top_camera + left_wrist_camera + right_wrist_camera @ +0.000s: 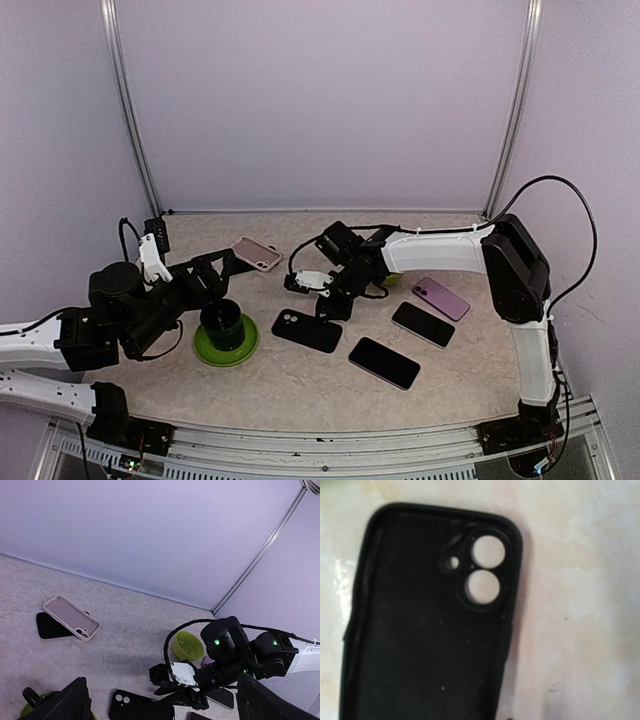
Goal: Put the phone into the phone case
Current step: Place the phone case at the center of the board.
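An empty black phone case lies open side up mid-table, its camera holes at the left end. It fills the left of the right wrist view. My right gripper hovers low over the case's right end; its jaws are slightly open. A black phone lies face up just right of the case. A second black phone and a purple phone lie further right. My left gripper is open and empty, raised at the left.
A pink case rests on a dark phone at the back left. A black cup on a green plate stands left of the black case. A green bowl sits behind the right arm.
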Robot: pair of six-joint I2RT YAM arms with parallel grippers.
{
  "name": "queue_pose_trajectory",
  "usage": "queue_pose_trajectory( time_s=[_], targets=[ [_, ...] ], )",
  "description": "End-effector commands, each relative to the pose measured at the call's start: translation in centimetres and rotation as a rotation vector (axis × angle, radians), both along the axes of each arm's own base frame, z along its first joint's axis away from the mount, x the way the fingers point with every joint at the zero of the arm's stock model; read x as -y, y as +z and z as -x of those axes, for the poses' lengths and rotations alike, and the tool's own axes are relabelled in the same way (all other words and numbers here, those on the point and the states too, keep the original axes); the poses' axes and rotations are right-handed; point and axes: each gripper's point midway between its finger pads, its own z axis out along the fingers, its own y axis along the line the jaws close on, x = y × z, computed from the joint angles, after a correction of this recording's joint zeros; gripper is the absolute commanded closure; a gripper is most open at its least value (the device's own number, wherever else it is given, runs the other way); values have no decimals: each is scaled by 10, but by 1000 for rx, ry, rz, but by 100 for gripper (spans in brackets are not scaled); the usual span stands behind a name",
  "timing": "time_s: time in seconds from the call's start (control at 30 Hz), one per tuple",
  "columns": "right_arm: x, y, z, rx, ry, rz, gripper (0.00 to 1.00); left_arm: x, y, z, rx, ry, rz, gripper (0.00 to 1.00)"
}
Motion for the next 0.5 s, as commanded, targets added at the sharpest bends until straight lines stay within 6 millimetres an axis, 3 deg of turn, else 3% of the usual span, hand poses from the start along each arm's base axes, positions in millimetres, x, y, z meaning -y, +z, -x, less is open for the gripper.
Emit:
queue_pose_trajectory(
  time_s=[0.0, 0.23, 0.47],
  targets=[
    [2, 4, -10, 26, -18, -5, 72, 5, -4, 1, -7, -13, 6, 1],
    [10, 25, -6, 59, -43, -39, 48, 5, -5, -2, -5, 6, -7, 1],
    [36, 33, 6, 62, -152, -58, 31, 8, -12, -8, -8, 33, -59, 1]
  ],
)
